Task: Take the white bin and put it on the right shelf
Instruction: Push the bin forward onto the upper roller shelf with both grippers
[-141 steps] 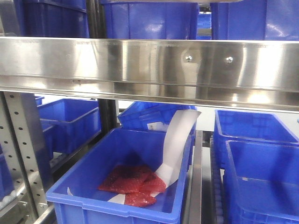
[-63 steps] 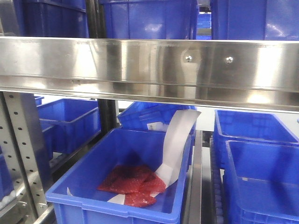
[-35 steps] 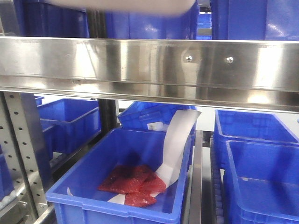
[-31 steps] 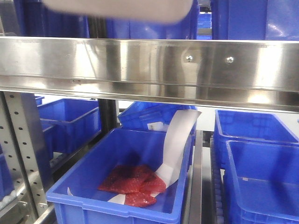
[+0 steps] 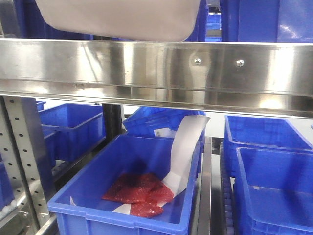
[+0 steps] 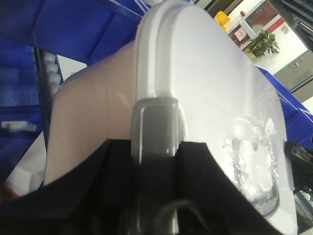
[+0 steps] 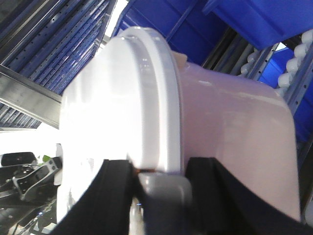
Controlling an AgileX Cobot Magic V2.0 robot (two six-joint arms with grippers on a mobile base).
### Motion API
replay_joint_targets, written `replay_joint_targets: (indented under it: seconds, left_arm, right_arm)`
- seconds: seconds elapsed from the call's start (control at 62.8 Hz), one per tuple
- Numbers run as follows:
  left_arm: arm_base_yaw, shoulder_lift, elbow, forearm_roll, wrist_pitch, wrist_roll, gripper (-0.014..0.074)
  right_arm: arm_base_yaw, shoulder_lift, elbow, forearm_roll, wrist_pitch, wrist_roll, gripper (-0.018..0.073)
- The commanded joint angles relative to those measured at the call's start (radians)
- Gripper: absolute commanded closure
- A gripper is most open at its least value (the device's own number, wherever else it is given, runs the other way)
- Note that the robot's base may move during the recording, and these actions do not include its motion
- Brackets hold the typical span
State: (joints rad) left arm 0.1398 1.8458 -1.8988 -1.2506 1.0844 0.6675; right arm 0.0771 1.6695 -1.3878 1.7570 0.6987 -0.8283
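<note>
In the front view, a small white label (image 5: 164, 131) on a rear blue crate (image 5: 161, 122) is showing print too small to read. The white bin (image 5: 117, 19), one pale pinkish tub with rounded corners, is hanging at 12 o'clock just above the right shelf (image 5: 98, 68), whose steel rail is carrying two bolts (image 5: 197, 61). In the left wrist view, the left gripper (image 6: 155, 117) is clamping the bin at its rim. In the right wrist view, the right gripper (image 7: 161, 188) is gripping the opposite rim at 6 o'clock.
</note>
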Motion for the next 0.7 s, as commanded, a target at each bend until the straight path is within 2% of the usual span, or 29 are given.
replay_joint_targets:
  seconds: [0.0,0.095,0.159,0.223,0.286,0.684]
  left_arm:
    - [-0.049,-0.044,-0.037,-0.107,0.152,0.041,0.0516]
    - [-0.049,-0.044,-0.037,-0.107,0.147,0.041,0.0371]
    - [-0.049,-0.044,-0.037,-0.107,0.138,0.041,0.0299]
    - [-0.049,-0.044,-0.037,-0.107,0.135,0.041,0.0271]
    - [-0.048,-0.044,-0.037,-0.107,0.135,0.041,0.0259]
    - [-0.029,-0.044,-0.037,-0.105,0.136,0.041,0.0259]
  right_arm:
    - [0.05,-0.056,-0.045,0.147,0.197,0.001,0.0501]
    - [0.05,-0.056,-0.045,0.146,0.194,-0.011,0.0425]
    - [0.05,-0.056,-0.045,0.14,0.183,-0.018,0.0253]
    - [0.05,-0.056,-0.045,0.137,0.168,-0.018,0.005]
    - [0.05,-0.056,-0.045,0.129,0.158,-0.018,-0.0091]
    - [0.019,-0.056,-0.045,0.066,0.147,-0.026,-0.0074]
